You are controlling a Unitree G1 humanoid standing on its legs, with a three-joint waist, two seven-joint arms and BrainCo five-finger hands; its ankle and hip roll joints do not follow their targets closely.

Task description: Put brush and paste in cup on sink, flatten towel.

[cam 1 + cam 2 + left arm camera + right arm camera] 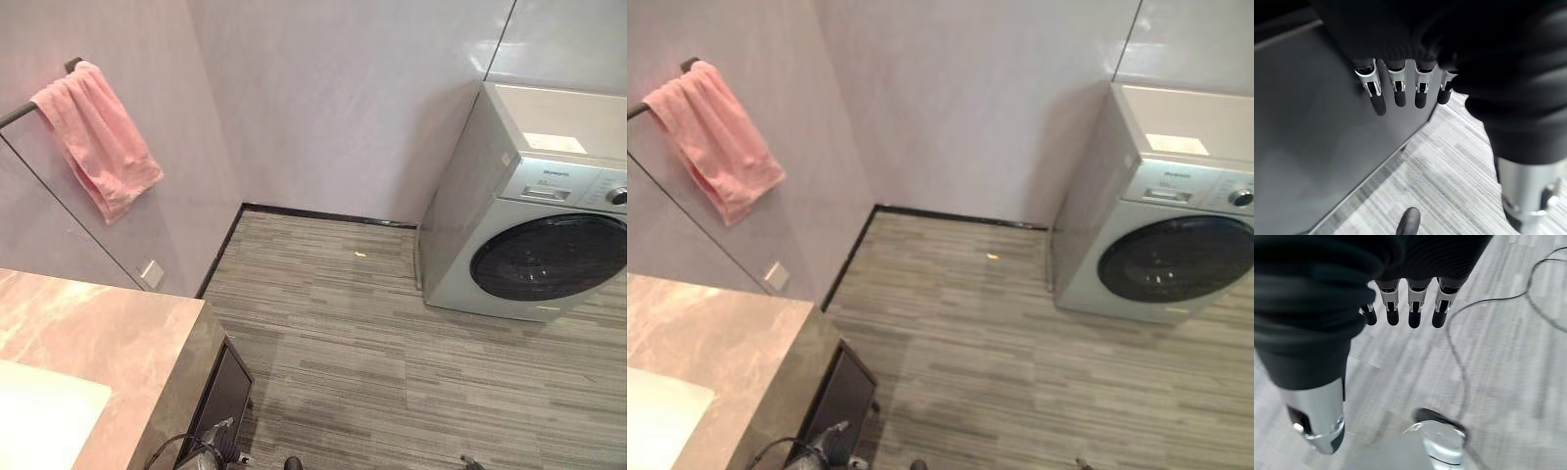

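Both robot hands empty, task not begun; towel bunched on bar.
Towel (98, 137) hangs crumpled on wall bar (20, 115) at 10 o'clock; counter (108, 343) at 7 o'clock, sink (39, 421) at its edge. Brush, paste and cup can't be placed from here. Left robot hand (1400, 90) fingers straight, holding nothing, beside dark cabinet (1312, 137); right robot hand (1405, 313) likewise over floor (1508, 382). Risk: reaching up may knock counter edge, or tug towel off bar.

Towel (96, 137) on wall rail left, washing machine (534, 211) right.
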